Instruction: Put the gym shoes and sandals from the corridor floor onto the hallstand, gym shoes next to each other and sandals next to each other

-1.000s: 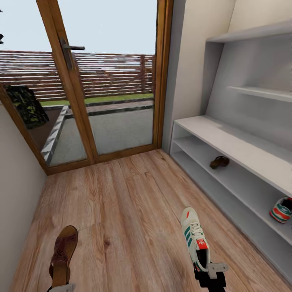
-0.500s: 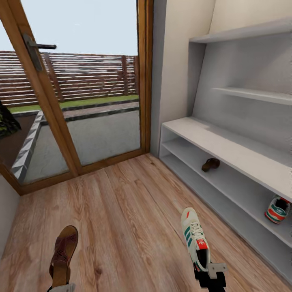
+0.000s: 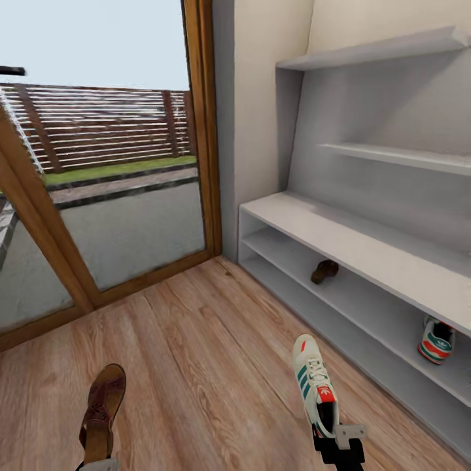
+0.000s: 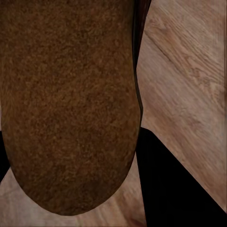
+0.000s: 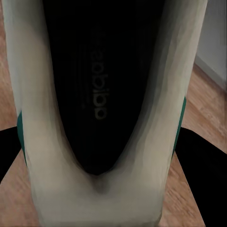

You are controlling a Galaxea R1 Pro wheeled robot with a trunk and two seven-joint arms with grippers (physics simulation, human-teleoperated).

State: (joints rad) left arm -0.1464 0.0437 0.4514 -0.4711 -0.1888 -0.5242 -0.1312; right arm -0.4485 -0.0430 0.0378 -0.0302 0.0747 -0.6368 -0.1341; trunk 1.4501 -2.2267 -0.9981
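Carrying step in hand. The right gripper (image 3: 340, 443) is clamped on one gym shoe (image 3: 314, 386) by its heel; the left gripper (image 3: 97, 463) holds one sandal (image 3: 101, 411). A second sandal (image 3: 324, 270) and second gym shoe (image 3: 436, 340) already sit on the hallstand (image 3: 340, 235) middle shelf, well apart. Next: approach, setting each beside its mate. Against the earlier frames the view has swung right; the door handle has nearly left the picture.

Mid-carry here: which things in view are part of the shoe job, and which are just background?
Job:
- gym shoe in right gripper
- sandal in left gripper
- second gym shoe and second sandal on hallstand

Background:
- corridor floor
- glass door
- fence
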